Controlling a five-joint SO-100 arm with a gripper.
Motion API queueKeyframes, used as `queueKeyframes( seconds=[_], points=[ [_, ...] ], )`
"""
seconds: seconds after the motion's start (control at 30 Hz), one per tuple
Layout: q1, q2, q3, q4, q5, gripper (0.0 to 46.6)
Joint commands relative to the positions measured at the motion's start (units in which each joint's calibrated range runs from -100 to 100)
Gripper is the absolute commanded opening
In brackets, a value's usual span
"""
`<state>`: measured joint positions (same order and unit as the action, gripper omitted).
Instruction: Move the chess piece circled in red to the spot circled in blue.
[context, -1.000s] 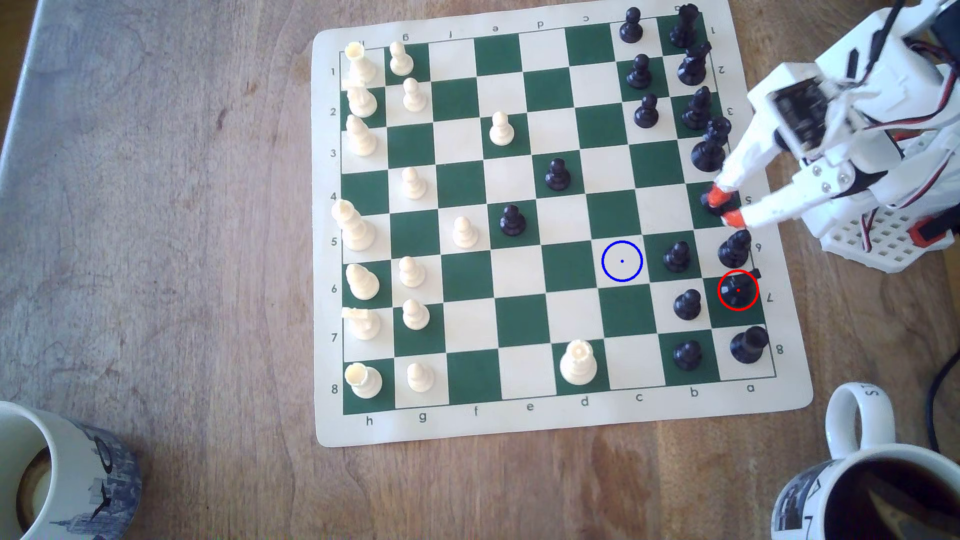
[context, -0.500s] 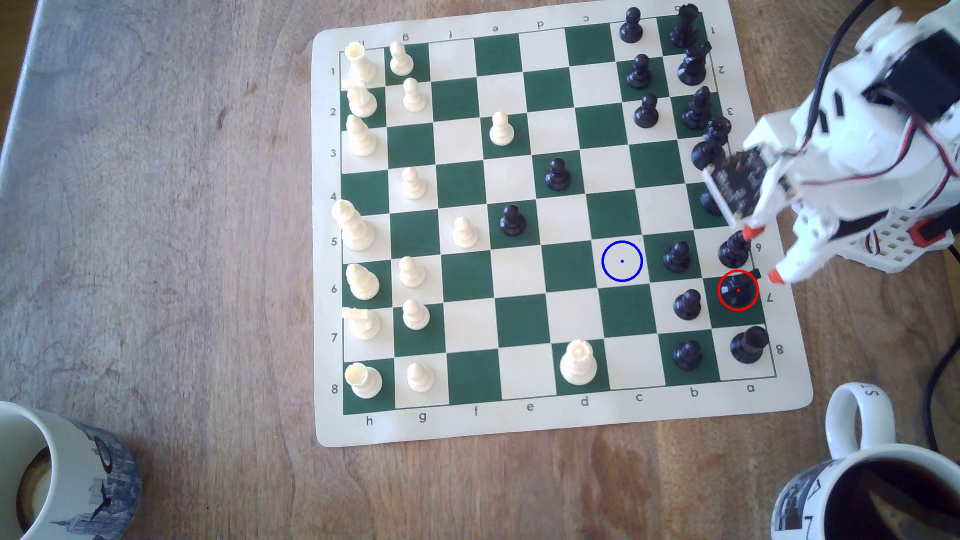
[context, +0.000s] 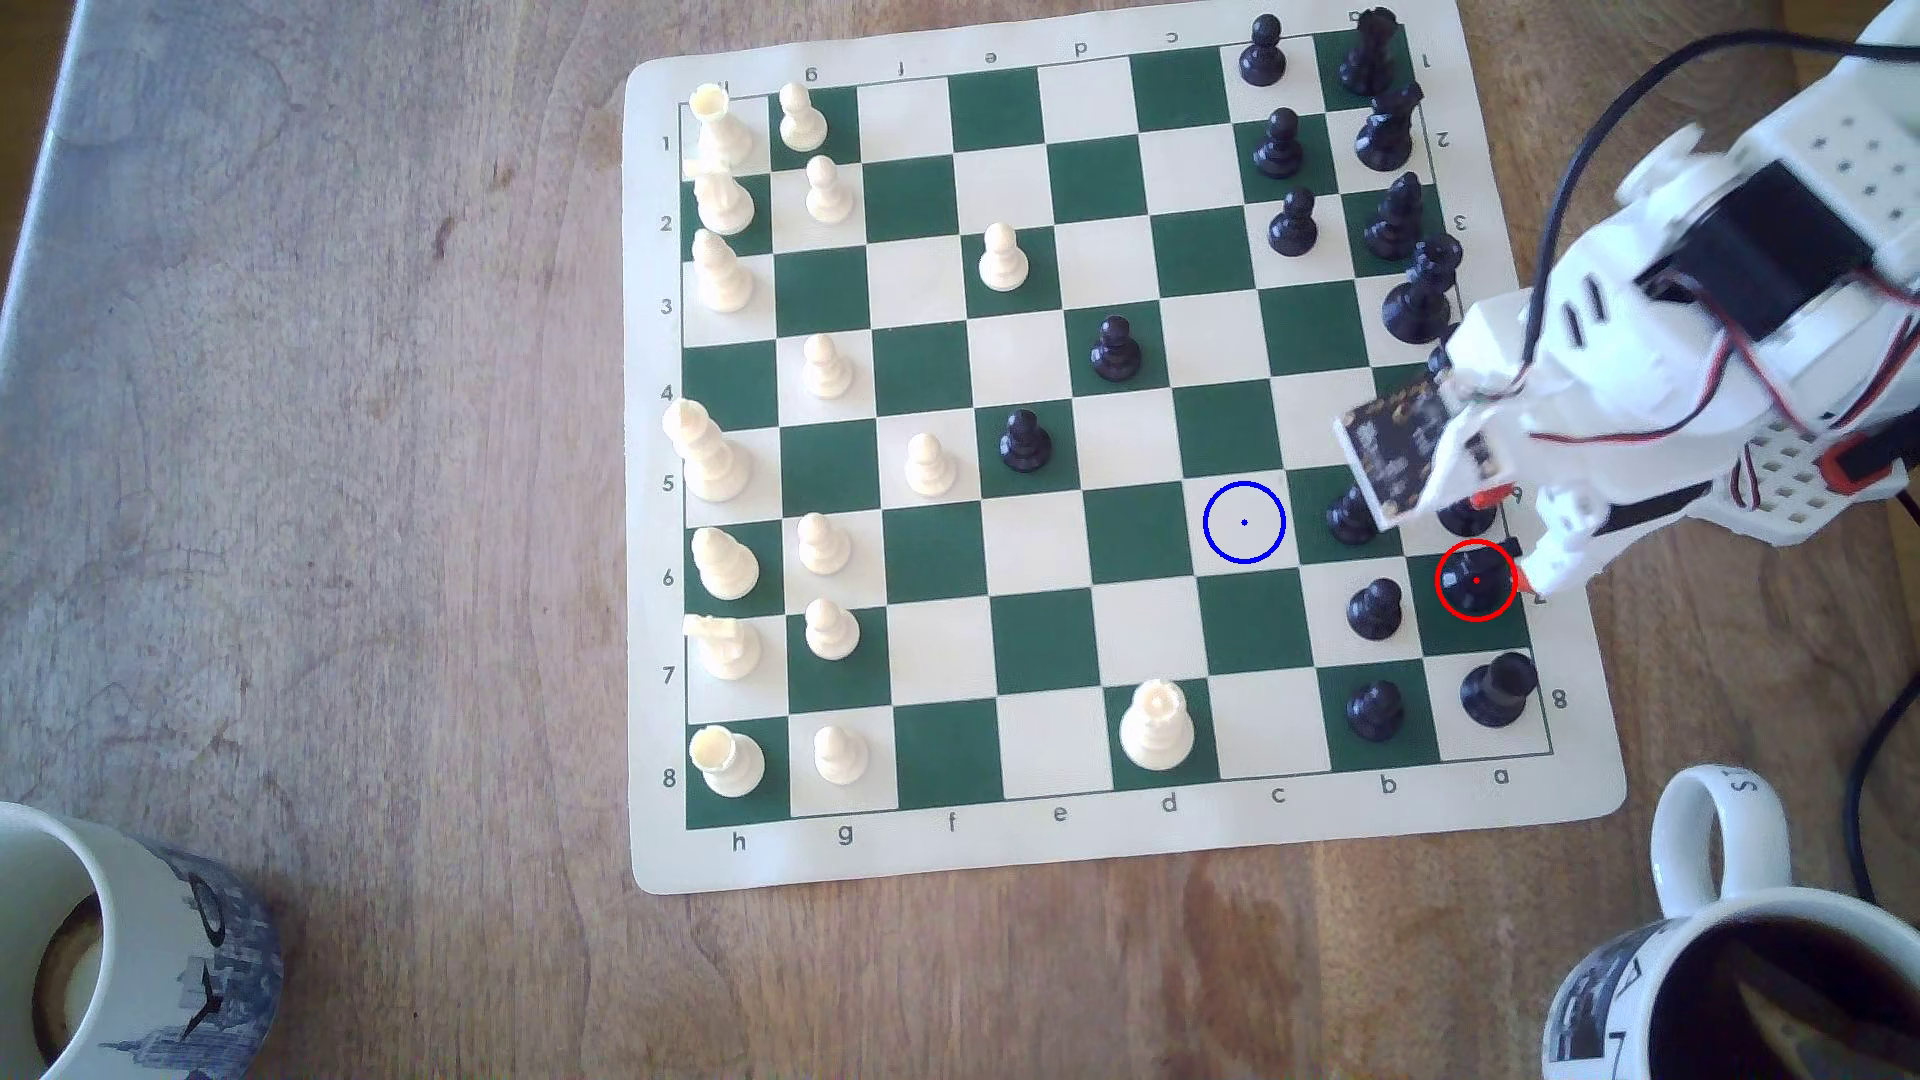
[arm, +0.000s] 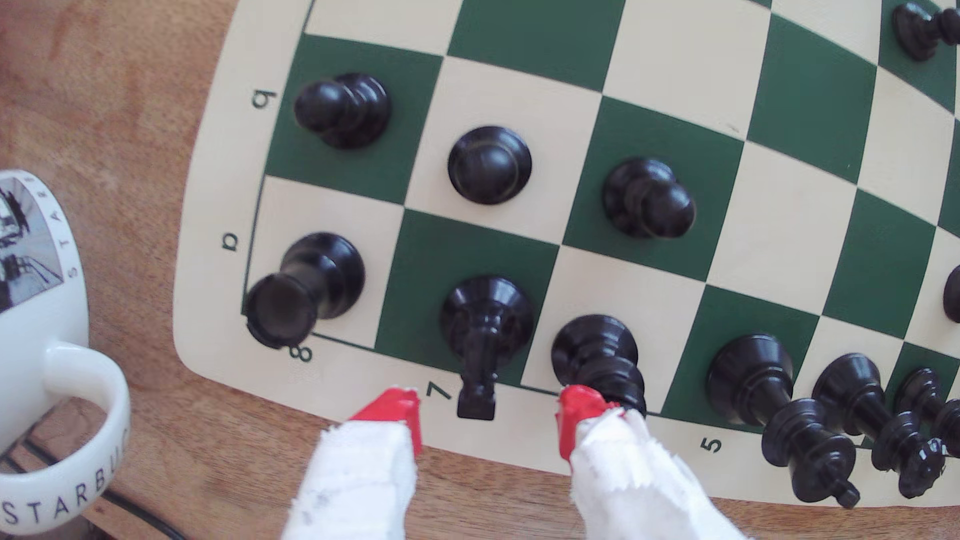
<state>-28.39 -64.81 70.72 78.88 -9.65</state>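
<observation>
Wrist view: the gripper (arm: 491, 415) hangs with its red-tipped fingers (arm: 395, 410) spread apart and empty, the chess piece (arm: 485, 322) framed in the gap between them but not yet touched. That black knight stands on its green square at the board's edge, ringed in red in the exterior view (context: 1475, 579), with the gripper (context: 1509, 542) just beside it on that view's right. By the look of it, the approach is the step in hand; next the fingers would need to come forward and down around the knight, then close. Room is tight. A bishop (arm: 597, 353) sits on the neighbouring square, its top touching or nearly touching one red tip, and a rook (arm: 306, 285) flanks the other side. The spot (context: 1244, 521), a cream square ringed in blue, lies bare toward the exterior view's left. A pawn (context: 1374, 608) and another pawn (context: 1349, 514) stand between, so a lifted carry looks safer than a slide.
</observation>
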Motion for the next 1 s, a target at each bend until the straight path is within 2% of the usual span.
queueKeyframes(
  seconds=[0.0,0.27,0.4,0.63,0.97],
  points=[
    [0.7,0.4,0.9,-3.0,0.4,15.3],
    [1.2,1.9,2.3,-6.4,0.7,15.2],
    [-0.2,2.8,2.3,-6.6,0.7,13.1],
    [-0.9,2.9,2.5,-6.6,0.7,12.6],
    [-2.3,3.3,2.6,-6.7,0.7,7.7]
  ],
)
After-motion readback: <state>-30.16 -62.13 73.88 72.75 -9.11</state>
